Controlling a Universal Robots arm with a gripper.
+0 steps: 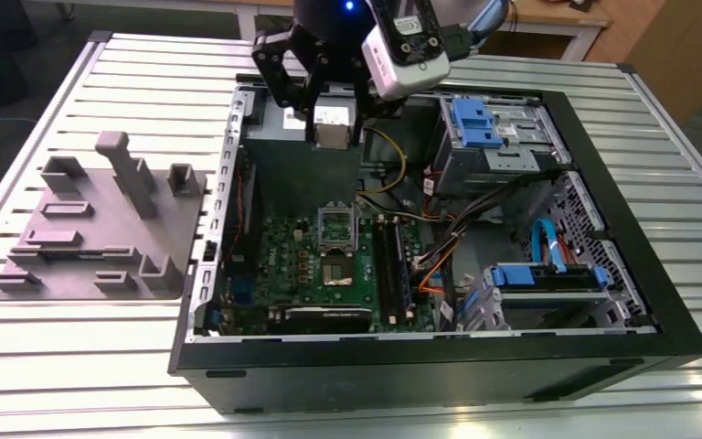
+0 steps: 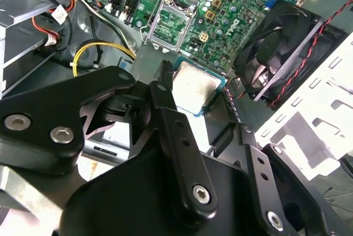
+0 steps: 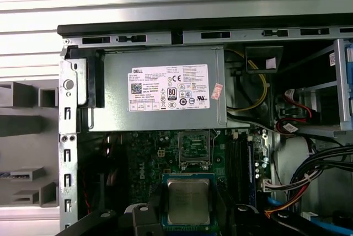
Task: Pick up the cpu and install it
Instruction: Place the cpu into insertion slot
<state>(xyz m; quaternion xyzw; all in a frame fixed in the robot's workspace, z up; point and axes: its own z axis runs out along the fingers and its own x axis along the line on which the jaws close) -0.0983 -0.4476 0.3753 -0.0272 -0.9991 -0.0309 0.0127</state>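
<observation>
The cpu (image 1: pixel 333 125) is a small square chip with a silvery top, held flat between my gripper's black fingers (image 2: pixel 164 90) above the back of the open computer case. It also shows in both wrist views (image 2: pixel 196 87) (image 3: pixel 188 200). My gripper (image 1: pixel 333 130) is shut on it, one finger on each side. Below and ahead lies the green motherboard (image 1: pixel 382 274) with its cpu socket (image 1: pixel 336 267) (image 3: pixel 194 148) (image 2: pixel 170 26), whose metal frame (image 1: pixel 335 224) stands flipped open. The cpu hangs well above the board, apart from the socket.
A grey power supply with a white label (image 3: pixel 165 87) sits at the case's back, beneath the gripper. A black fan (image 2: pixel 276 54), bundled cables (image 1: pixel 449 247) and blue drive cages (image 1: pixel 492 128) crowd the case. A grey fixture tray (image 1: pixel 95 229) lies at the exterior view's left.
</observation>
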